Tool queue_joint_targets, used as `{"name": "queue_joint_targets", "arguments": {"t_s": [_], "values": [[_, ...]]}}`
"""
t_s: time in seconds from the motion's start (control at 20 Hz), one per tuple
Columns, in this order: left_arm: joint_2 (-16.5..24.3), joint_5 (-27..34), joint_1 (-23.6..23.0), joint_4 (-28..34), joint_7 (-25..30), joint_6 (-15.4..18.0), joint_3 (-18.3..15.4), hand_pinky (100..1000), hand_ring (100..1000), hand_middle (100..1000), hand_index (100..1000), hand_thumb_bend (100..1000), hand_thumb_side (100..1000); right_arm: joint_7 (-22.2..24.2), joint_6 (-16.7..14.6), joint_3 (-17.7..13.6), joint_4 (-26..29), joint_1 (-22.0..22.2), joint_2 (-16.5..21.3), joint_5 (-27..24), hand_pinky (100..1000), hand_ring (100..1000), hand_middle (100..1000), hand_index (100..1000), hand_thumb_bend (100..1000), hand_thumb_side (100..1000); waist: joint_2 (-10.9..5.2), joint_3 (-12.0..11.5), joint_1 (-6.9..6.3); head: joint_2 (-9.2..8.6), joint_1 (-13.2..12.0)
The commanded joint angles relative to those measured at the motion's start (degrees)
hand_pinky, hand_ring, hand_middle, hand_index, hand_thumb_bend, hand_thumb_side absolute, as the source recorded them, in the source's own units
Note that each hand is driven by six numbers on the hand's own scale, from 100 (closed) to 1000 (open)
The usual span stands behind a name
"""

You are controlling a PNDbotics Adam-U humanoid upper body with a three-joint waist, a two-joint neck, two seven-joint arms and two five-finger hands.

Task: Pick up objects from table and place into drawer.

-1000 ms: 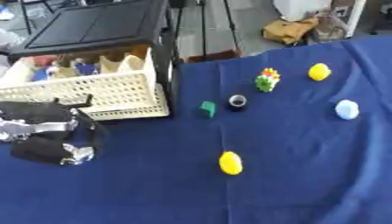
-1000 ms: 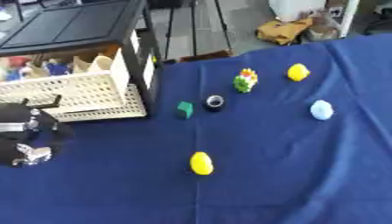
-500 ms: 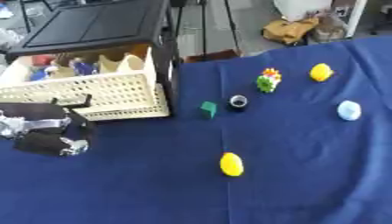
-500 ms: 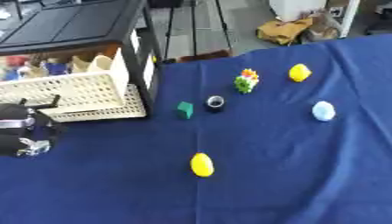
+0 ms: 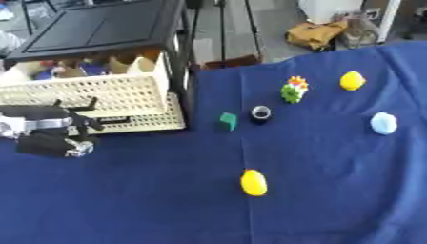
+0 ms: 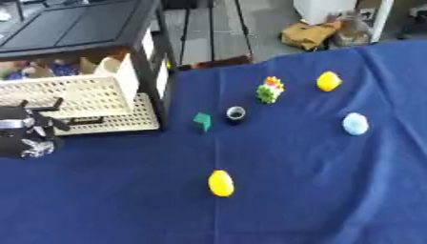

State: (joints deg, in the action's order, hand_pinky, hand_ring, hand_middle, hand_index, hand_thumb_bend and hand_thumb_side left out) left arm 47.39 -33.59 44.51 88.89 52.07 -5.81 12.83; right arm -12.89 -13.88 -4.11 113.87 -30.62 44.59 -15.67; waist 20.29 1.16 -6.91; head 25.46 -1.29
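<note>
Since the earlier frames the robot's left hand [image 5: 48,135] has been drawn back toward the cream perforated plastic drawer [image 5: 100,95]; it now sits just in front of the drawer's pulled-out front.

In the left eye view, the hand is seen at the left edge, black with silver parts. Whether its fingers are curled or holding something cannot be told. The drawer stands open under the black flat-topped cabinet [image 5: 100,28], and several small coloured things are seen inside it. On the dark blue tablecloth [image 5: 333,190] the remaining objects lie well apart from the hand: a yellow egg-shaped object [image 5: 253,182] nearest the viewer, a small green block [image 5: 228,120] just beside a black ring-like object [image 5: 261,113], a green and orange knobbly toy [image 5: 293,89], a second yellow rounded object [image 5: 352,80], and a pale blue rounded object [image 5: 383,123] to the right.

In the right eye view, the same layout is shown, with the hand [image 6: 25,136] cut by the left edge. The right hand is not seen in either view.

Six objects are judged still to be collected. The rounded ones could be rolled away if touched off-centre. The green block and black ring could be knocked together, since they lie so close. The drawer front could be struck by the hand, given how near it is.
</note>
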Motion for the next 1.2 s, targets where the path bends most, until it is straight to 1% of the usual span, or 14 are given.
{"name": "queue_joint_targets", "arguments": {"t_s": [0.05,0.35,0.4,0.45,0.5,0.55,0.75,1.0,1.2], "values": [[0.9,-2.2,2.1,-0.6,-0.1,-1.0,-1.9,264,449,677,955,100,911,0.6,0.1,0.0,0.7,-0.2,0.6,1.1,581,764,439,713,100,943,-0.92,0.1,0.38,-1.04,-0.5],[0.6,-3.2,2.5,-1.3,-0.1,-0.7,-2.1,264,449,677,955,100,911,0.7,0.2,0.0,0.7,-0.1,0.5,1.2,581,764,439,713,100,943,-0.87,0.2,0.37,-1.10,-0.5],[0.1,-3.3,2.9,-1.8,-0.1,-1.0,-2.6,218,430,600,902,100,961,0.8,0.3,0.0,0.7,0.1,0.2,1.3,587,766,432,710,100,940,-0.47,0.6,0.29,-1.62,-0.9],[-0.5,-3.4,3.5,-2.8,-0.1,-1.6,-3.1,218,430,600,902,100,961,1.0,0.4,0.1,0.7,0.2,-0.1,1.5,587,766,432,710,100,940,-0.20,1.0,0.19,-1.97,-1.1],[-1.2,-3.2,4.1,-3.9,-0.1,-2.3,-3.4,199,419,569,889,100,963,1.1,0.5,0.1,0.7,0.3,-0.3,1.7,588,766,431,709,100,939,-0.03,1.3,0.12,-2.22,-1.3],[-1.7,-2.8,4.8,-5.1,-0.1,-2.9,-3.6,193,416,560,889,100,972,1.2,0.6,0.1,0.7,0.4,-0.5,1.9,589,766,430,709,100,939,0.09,1.5,0.08,-2.38,-1.4],[-2.9,-1.3,6.4,-8.1,-1.3,-4.1,-3.7,169,407,551,884,100,965,1.1,1.0,-0.1,0.7,0.8,-1.0,2.2,591,768,430,709,100,938,0.29,1.9,-0.09,-2.81,-1.6],[-3.8,1.0,7.2,-9.6,-3.7,-3.9,-3.8,149,403,546,888,100,964,1.4,1.2,0.0,0.7,0.9,-1.2,2.2,593,769,428,710,100,936,0.32,2.3,-0.29,-3.27,-1.6],[-4.2,1.9,7.7,-10.8,-5.4,-4.4,-4.0,139,398,538,886,100,969,1.8,1.4,0.1,0.7,1.0,-1.5,2.1,597,771,428,712,100,935,0.39,2.6,-0.45,-3.51,-1.7]]}}
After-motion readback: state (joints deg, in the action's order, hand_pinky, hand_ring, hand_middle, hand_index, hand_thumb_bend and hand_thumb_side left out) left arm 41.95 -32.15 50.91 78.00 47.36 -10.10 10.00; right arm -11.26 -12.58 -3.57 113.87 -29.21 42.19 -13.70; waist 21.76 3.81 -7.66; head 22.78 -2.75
